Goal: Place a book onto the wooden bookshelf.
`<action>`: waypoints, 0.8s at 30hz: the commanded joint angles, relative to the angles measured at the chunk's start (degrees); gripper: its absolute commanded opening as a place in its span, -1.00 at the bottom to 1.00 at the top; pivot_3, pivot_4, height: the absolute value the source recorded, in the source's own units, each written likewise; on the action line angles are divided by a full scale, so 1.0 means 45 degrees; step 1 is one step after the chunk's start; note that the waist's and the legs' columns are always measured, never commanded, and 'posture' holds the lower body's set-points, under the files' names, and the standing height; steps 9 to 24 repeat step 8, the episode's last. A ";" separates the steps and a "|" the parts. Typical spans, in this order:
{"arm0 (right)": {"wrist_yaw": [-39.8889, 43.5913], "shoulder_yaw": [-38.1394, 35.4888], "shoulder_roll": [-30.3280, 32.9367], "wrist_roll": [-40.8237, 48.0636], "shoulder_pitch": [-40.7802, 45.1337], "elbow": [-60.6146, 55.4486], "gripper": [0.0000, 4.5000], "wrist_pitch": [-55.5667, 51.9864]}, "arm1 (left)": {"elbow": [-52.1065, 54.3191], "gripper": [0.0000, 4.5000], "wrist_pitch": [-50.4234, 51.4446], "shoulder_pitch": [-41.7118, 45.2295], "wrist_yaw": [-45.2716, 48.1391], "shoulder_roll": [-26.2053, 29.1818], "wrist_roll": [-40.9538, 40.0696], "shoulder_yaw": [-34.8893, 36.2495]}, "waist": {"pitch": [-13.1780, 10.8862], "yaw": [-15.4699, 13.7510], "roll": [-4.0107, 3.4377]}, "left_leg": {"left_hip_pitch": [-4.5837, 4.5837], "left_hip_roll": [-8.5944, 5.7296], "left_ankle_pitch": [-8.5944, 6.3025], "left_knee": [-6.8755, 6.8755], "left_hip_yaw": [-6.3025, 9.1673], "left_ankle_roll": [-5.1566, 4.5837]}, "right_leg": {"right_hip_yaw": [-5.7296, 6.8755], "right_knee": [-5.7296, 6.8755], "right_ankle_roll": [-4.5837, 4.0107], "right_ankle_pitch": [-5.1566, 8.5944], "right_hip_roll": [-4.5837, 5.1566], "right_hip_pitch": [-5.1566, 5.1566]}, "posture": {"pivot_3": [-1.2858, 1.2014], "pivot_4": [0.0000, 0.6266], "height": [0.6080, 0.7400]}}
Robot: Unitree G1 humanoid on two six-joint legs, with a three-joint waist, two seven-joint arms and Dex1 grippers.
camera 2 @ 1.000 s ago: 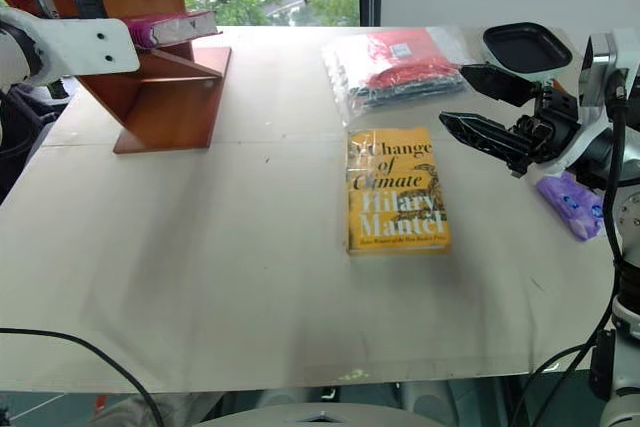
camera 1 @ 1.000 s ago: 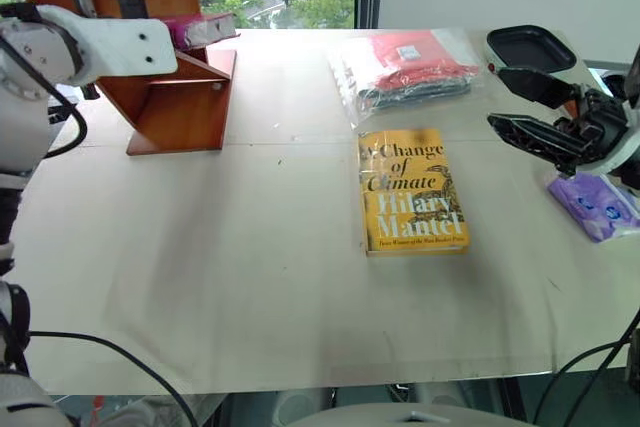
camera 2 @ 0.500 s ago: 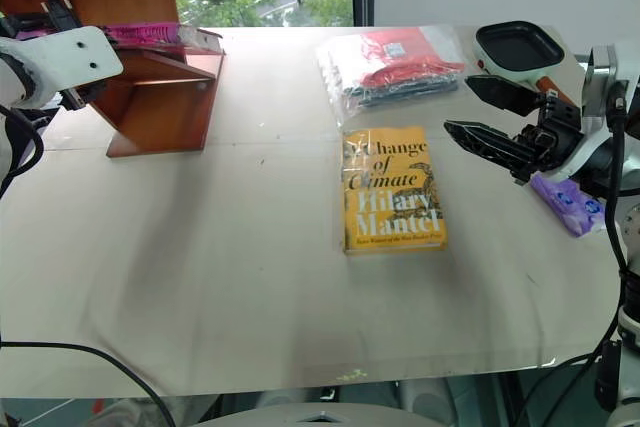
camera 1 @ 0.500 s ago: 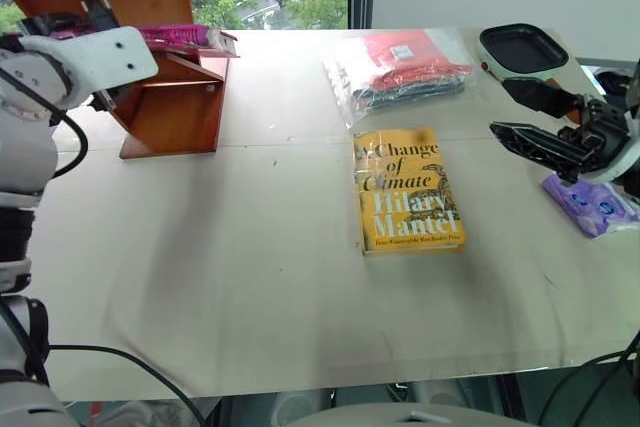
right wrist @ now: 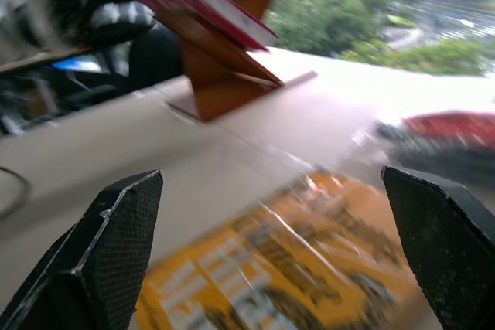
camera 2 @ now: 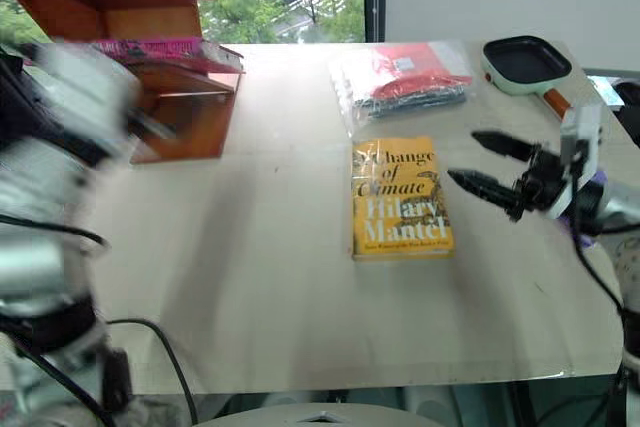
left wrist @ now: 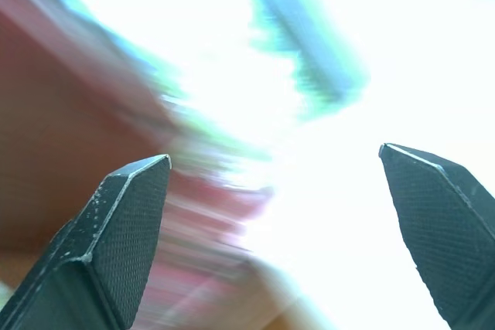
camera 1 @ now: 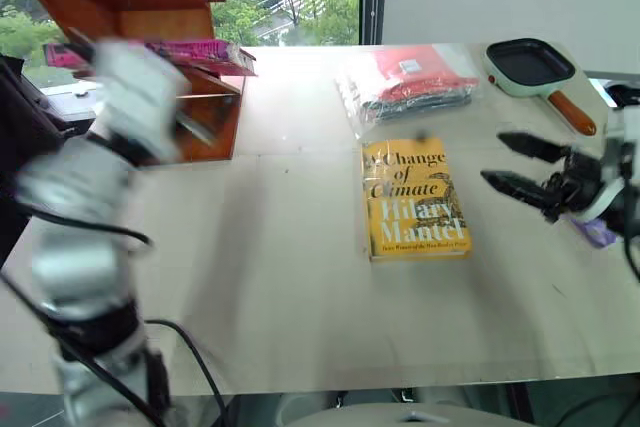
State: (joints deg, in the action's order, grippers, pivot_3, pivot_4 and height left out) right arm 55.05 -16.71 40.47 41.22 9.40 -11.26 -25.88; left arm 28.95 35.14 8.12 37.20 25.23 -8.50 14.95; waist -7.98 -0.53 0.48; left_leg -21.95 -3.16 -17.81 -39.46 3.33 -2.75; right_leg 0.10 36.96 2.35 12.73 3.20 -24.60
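On the pale beige desk (camera 1: 280,287), nearest the robot, the blurred white left arm rises at about 9 o'clock; its left gripper (left wrist: 278,191), seen in the left wrist view, has its two black textured jaws standing wide apart with nothing between them, a smeared red-brown surface beyond. Just past the desk's centre lies a yellow paperback book (camera 1: 414,197) with white and black lettering reading "A Change of Climate", flat and cover up, its long axis running from near to far. At 3 o'clock the right gripper (camera 1: 525,165) hovers level above the desk beside the yellow paperback, pointing toward it, its slim black jaws spread wide and empty; a small purple packet (camera 1: 597,232) lies partly hidden behind it. Farther on, at about 1 o'clock, a clear plastic bag of red and dark folded fabric (camera 1: 410,82) rests on the desk, and at 2 o'clock a pale green square pan with a black inside and an orange handle (camera 1: 535,65). At 11 o'clock, at the far edge by the window, stands the reddish-brown wooden bookshelf with slanted boards (camera 1: 195,117). The bright pink glossy-wrapped book (camera 1: 198,49) lies on its slanted lower board, untouched by either gripper, its long axis running roughly 9 to 3 o'clock, one end overhanging the board toward 3 o'clock.
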 commanded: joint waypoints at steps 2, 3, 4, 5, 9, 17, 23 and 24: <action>-0.0357 -0.0288 -0.0707 -0.2285 -0.1441 0.0795 1.00 0.3289 | 0.1123 0.97 -0.0216 -0.2141 0.0021 -0.0730 -0.1241 -0.0392 | 0.0012 -0.0035 0.0071 | 0.0010 0.0003 0.0006 -0.0012 0.0002 0.0015 | -0.0018 0.0024 -0.0001 0.0000 -0.0011 -0.0009 | 0.03 -0.52 0.70; -0.0311 -0.0285 -0.0880 -0.2611 -0.1919 0.0997 1.00 0.3857 | 0.1020 0.97 -0.0489 -0.2759 0.0119 -0.0791 -0.1275 -0.0678 | 0.0022 -0.0060 0.0056 | 0.0016 0.0001 0.0016 -0.0013 -0.0003 0.0030 | -0.0025 0.0039 -0.0014 -0.0008 -0.0008 -0.0009 | 0.03 -0.52 0.70; -0.0160 -0.0256 -0.1014 -0.2836 -0.2481 0.1145 1.00 0.4297 | 0.0937 0.97 -0.0624 -0.3303 0.0291 -0.0780 -0.1362 -0.0924 | 0.0035 -0.0086 0.0033 | 0.0032 0.0002 0.0023 -0.0010 -0.0004 0.0039 | -0.0028 0.0039 -0.0026 -0.0015 -0.0008 0.0005 | 0.03 -0.52 0.70; -0.0050 -0.0230 -0.1101 -0.2991 -0.2935 0.1245 1.00 0.4602 | 0.0868 0.97 -0.0802 -0.3731 0.0420 -0.0769 -0.1477 -0.1068 | 0.0035 -0.0101 0.0007 | 0.0079 0.0004 0.0021 -0.0003 0.0001 0.0039 | -0.0024 0.0034 -0.0028 -0.0014 -0.0005 0.0058 | 0.03 -0.52 0.70; 0.0055 -0.0203 -0.1323 -0.3338 -0.3832 0.1611 1.00 0.5340 | 0.0810 0.97 -0.1115 -0.4425 0.0678 -0.0566 -0.1812 -0.1281 | 0.0006 -0.0095 -0.0030 | 0.0252 0.0008 -0.0021 0.0044 -0.0001 -0.0028 | -0.0023 -0.0015 -0.0042 -0.0003 -0.0001 0.0231 | 0.03 -0.52 0.70; 0.0055 -0.0203 -0.1323 -0.3338 -0.3832 0.1611 1.00 0.5340 | 0.0810 0.97 -0.1115 -0.4425 0.0678 -0.0566 -0.1812 -0.1281 | 0.0006 -0.0095 -0.0030 | 0.0252 0.0008 -0.0021 0.0044 -0.0001 -0.0028 | -0.0023 -0.0015 -0.0042 -0.0003 -0.0001 0.0231 | 0.03 -0.52 0.70; 0.0055 -0.0203 -0.1323 -0.3338 -0.3832 0.1611 1.00 0.5340 | 0.0810 0.97 -0.1115 -0.4425 0.0678 -0.0566 -0.1812 -0.1281 | 0.0006 -0.0095 -0.0030 | 0.0252 0.0008 -0.0021 0.0044 -0.0001 -0.0028 | -0.0023 -0.0015 -0.0042 -0.0003 -0.0001 0.0231 | 0.03 -0.52 0.70; 0.0055 -0.0203 -0.1323 -0.3338 -0.3832 0.1611 1.00 0.5340 | 0.0810 0.97 -0.1115 -0.4425 0.0678 -0.0566 -0.1812 -0.1281 | 0.0006 -0.0095 -0.0030 | 0.0252 0.0008 -0.0021 0.0044 -0.0001 -0.0028 | -0.0023 -0.0015 -0.0042 -0.0003 -0.0001 0.0231 | 0.03 -0.52 0.70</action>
